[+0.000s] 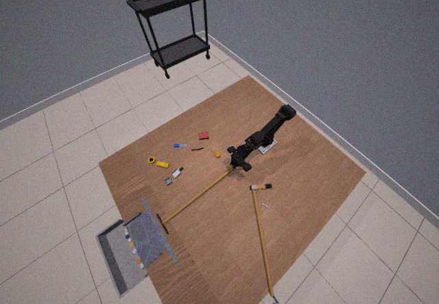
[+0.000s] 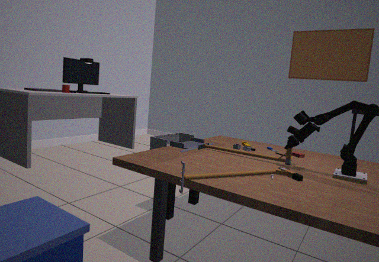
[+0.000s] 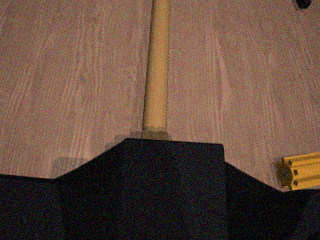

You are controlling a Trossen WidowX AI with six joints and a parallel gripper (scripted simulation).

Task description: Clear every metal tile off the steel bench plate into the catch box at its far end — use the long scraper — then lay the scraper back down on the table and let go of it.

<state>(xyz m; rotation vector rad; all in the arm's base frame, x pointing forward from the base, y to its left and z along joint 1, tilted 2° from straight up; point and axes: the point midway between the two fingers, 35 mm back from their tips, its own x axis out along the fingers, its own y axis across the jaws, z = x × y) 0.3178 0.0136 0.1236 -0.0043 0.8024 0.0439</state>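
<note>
My gripper (image 1: 234,167) (image 2: 288,148) is shut on the long scraper's grip. The scraper's wooden handle (image 1: 198,200) (image 2: 241,151) (image 3: 159,75) runs away from the fingers towards the plate. Its dark crosswise head (image 1: 162,224) is on the table side of the plate's near strip, off the plate's main surface. The steel bench plate (image 1: 147,235) shows no tiles on its middle. Several small white, orange and dark tiles (image 1: 131,244) lie in a row along the seam between plate and catch box (image 1: 113,267) (image 2: 159,143); which side of the seam is hard to tell.
A second long wooden-handled tool (image 1: 261,237) (image 2: 232,174) lies to the side, its hooked end past the table edge. A small yellow tool (image 1: 216,154) (image 3: 302,171) lies close beside the gripper. A red block (image 1: 203,135), a blue item (image 1: 179,145) and yellow items (image 1: 162,164) lie farther off.
</note>
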